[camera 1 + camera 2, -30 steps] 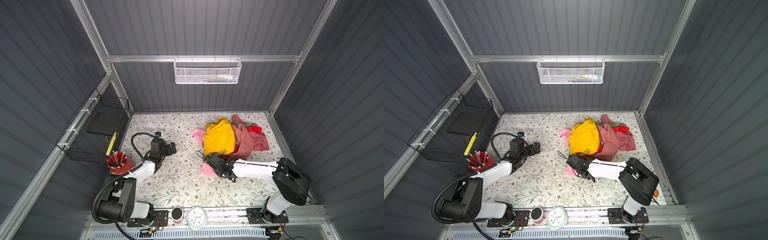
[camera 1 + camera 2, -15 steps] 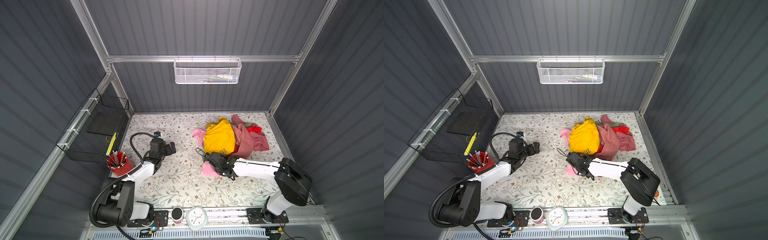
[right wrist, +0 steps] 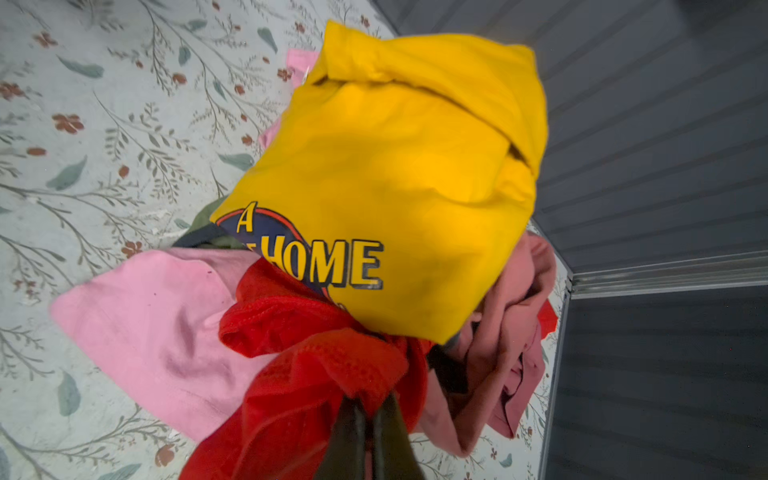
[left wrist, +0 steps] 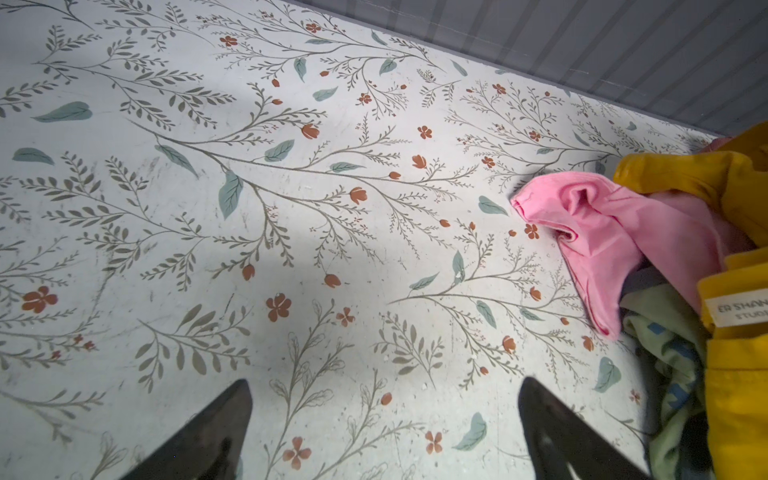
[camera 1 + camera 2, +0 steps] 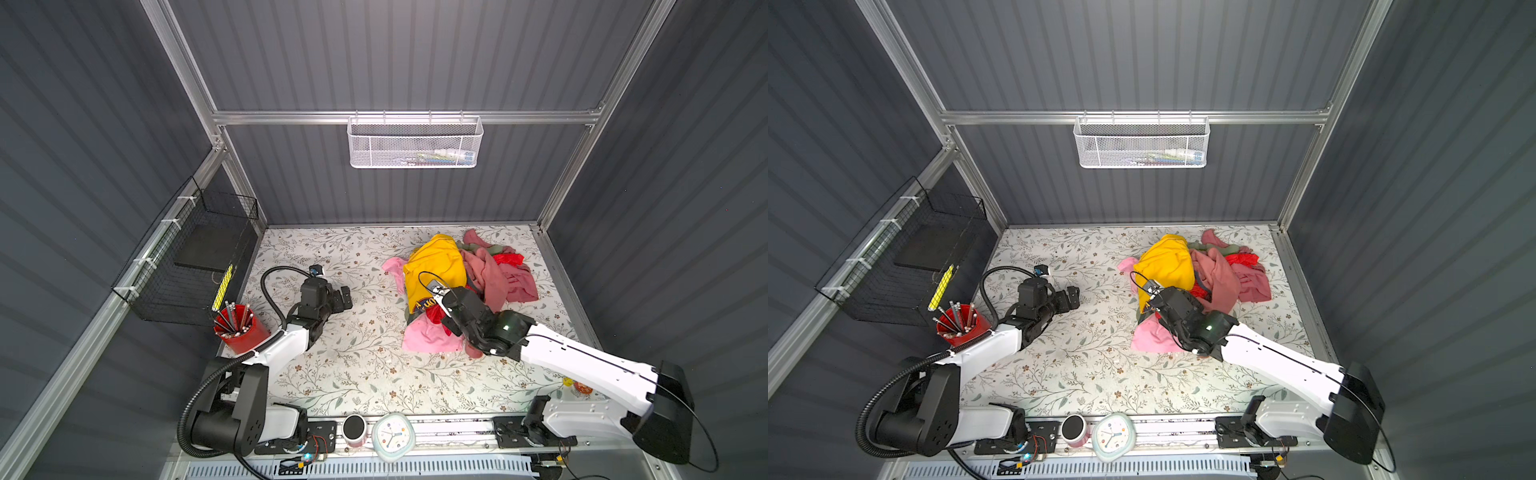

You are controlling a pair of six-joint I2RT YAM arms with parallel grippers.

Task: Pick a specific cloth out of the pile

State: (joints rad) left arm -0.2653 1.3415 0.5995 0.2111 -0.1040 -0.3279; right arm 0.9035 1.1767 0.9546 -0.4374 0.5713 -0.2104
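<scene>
cloth (image 3: pixel 316 374): thin red fabric, fine mesh weave, slight sheen
yellow shirt (image 3: pixel 407 158): smooth matt cloth, flat printed lettering
pink garment (image 3: pixel 158 332): soft matt knit
worktop (image 4: pixel 291 208): smooth dull floral print, scuffed
my left fingers (image 4: pixel 208 436): matt black, plastic-looking
my right fingers (image 3: pixel 347 436): dark, matt too

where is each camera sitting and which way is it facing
Top views: high over the near edge, looking down on the table, left arm, right arm and pile.
Left wrist: low over the table, facing the pile's edge; open left gripper tips show.
Right wrist: at the pile; right gripper shut on the red cloth.
Shared: both wrist views show the yellow shirt.
</scene>
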